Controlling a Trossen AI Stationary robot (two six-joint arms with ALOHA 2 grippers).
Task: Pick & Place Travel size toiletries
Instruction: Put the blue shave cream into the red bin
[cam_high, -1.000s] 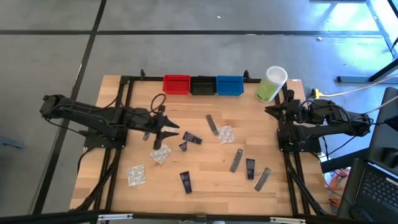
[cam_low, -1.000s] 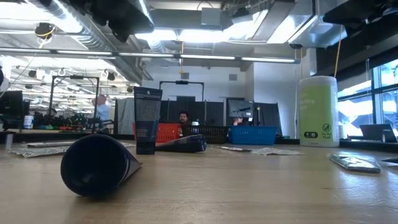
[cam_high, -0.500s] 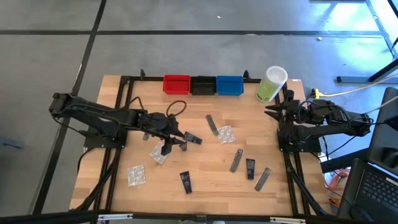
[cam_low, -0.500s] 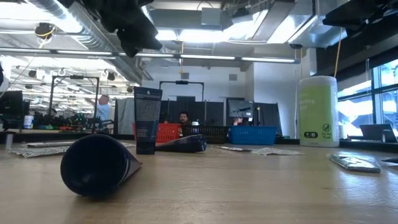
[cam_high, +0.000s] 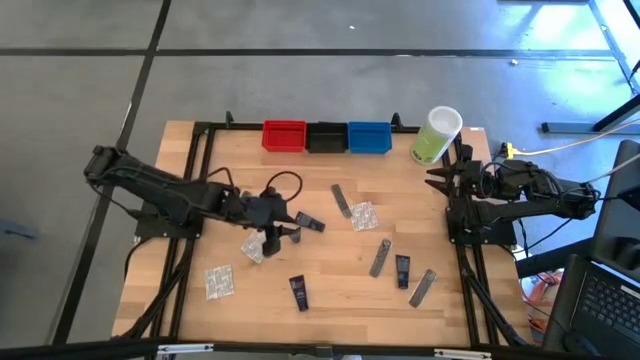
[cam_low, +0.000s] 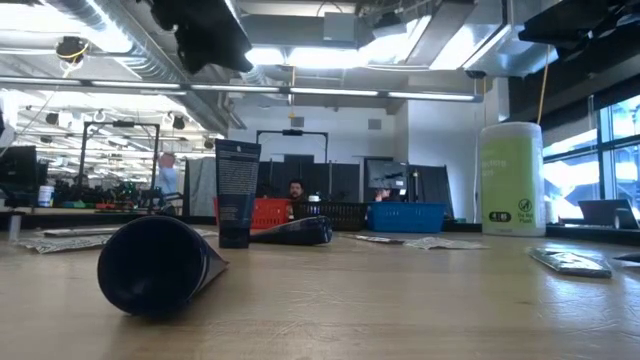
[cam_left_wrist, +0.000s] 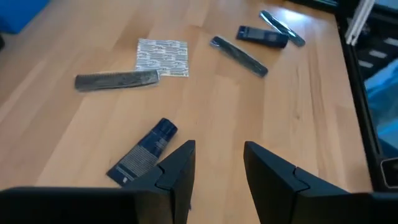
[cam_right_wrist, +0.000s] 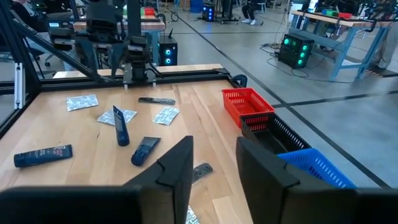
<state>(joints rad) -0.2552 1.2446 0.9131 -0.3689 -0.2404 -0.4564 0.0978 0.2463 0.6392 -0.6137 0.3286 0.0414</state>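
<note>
While hovering above a navy tube (cam_left_wrist: 144, 152), the left end effector (cam_left_wrist: 217, 163) stands part-open, holding nothing.

Arm and gripper pose
Left gripper (cam_high: 272, 236) extended to left of frame centre in the high view, fingers parted; right gripper (cam_high: 432, 177) parked at right edge, fingers parted.

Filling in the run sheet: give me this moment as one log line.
left gripper: open, empty, over upright navy tube | right gripper: open, empty, table's right edge | bins: nothing seen inside
</note>
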